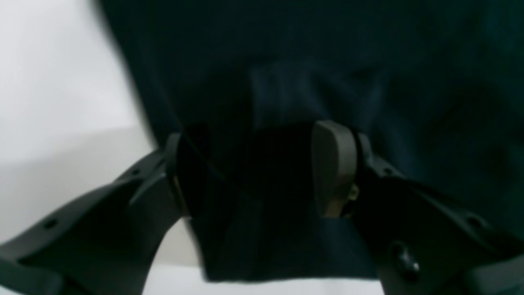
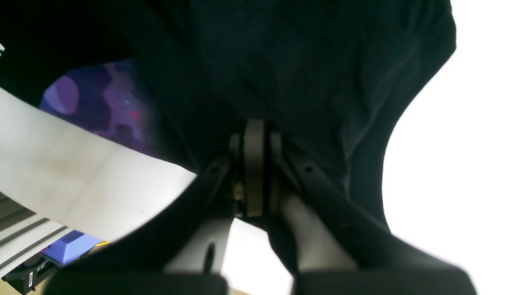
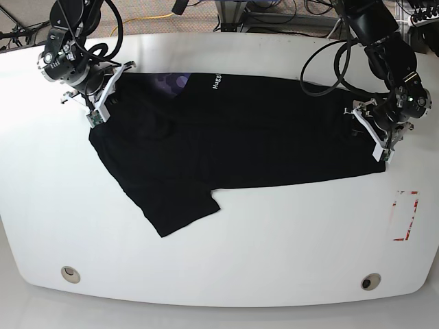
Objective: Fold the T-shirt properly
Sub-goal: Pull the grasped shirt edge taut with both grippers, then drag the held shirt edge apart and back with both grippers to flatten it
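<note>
T-shirt (image 3: 233, 137) lies black and folded lengthwise across my white table (image 3: 226, 253), one sleeve trailing toward the near edge. My right gripper (image 2: 254, 135) is pinched tight on cloth at the purple print (image 2: 102, 102) end. My left gripper (image 1: 262, 164) stands spread, fabric bunched between its fingers.

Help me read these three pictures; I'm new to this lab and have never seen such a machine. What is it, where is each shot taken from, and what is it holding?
It is a robot with two arms. The overhead picture looks down on a white table where a black T-shirt lies partly folded. The other two pictures come from cameras on the wrists. The right gripper is shut, pinching the shirt's cloth. The left gripper has its jaws apart with dark cloth between them; a firm hold cannot be confirmed.
</note>
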You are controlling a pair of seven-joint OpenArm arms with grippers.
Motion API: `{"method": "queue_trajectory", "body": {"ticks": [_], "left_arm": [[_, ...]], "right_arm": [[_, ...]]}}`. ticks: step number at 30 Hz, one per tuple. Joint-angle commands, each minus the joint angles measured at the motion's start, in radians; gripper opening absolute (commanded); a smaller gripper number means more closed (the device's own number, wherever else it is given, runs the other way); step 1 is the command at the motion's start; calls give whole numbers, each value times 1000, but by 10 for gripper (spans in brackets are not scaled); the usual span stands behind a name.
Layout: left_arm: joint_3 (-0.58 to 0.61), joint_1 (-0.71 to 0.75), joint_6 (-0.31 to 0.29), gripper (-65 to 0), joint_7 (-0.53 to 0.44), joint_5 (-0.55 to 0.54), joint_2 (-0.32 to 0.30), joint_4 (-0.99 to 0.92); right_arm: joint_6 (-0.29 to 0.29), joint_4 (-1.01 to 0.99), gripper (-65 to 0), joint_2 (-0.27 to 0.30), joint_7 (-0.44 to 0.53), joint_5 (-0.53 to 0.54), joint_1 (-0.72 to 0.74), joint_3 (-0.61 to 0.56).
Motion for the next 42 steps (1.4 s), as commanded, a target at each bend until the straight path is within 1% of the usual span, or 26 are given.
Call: {"method": "queue_trajectory", "body": {"ticks": [1,2,3,5,6,7,8,9,11,17,24,26,33,36,42], "left_arm": [[-3,-15,-1,-283,-10,-4,-10,-2],[-3,-16,-1,-294,-10,-4,-10,-6],[-5,-16,-1,-336,-12,-4,-10,-5],[-8,-16,-1,-433,-12,-4,-9,3],[-11,-16,-1,-524,-12,-4,-9,7],[-13,-16,-1,-583,-12,-4,-9,9],[-14,-16,-1,-631,-13,-4,-9,9],[-19,-16,-1,-650,-13,-4,-9,9],[-28,-18,-1,-650,-13,-5,-12,24],[-60,7,-1,-636,-7,-4,-14,173],[-69,86,-1,-637,-7,-4,-15,280],[-89,117,-1,-637,-7,-4,-15,313],[-214,157,-1,-635,-7,-4,-15,314],[-247,180,-1,-633,-7,-4,-18,311],[-253,185,-1,-632,-7,-4,-53,264]], "right_arm": [[-1,18,-650,10,17,12,7,5],[-1,18,-650,10,17,12,13,5],[-1,18,-650,10,17,12,16,5],[-1,18,-650,10,17,12,13,5],[-1,18,-650,9,17,12,12,5],[-1,18,-650,9,17,12,12,5],[-1,18,-650,9,17,12,13,5],[-1,18,-650,9,17,12,18,5],[-1,18,-650,9,17,12,20,5],[-1,18,-650,9,17,12,20,5],[-1,18,-650,9,17,12,20,5],[-1,16,-650,9,17,10,20,5],[-1,16,-650,9,16,10,18,5],[-1,15,-650,10,16,10,12,7],[-1,15,-650,10,16,10,10,7]]}}
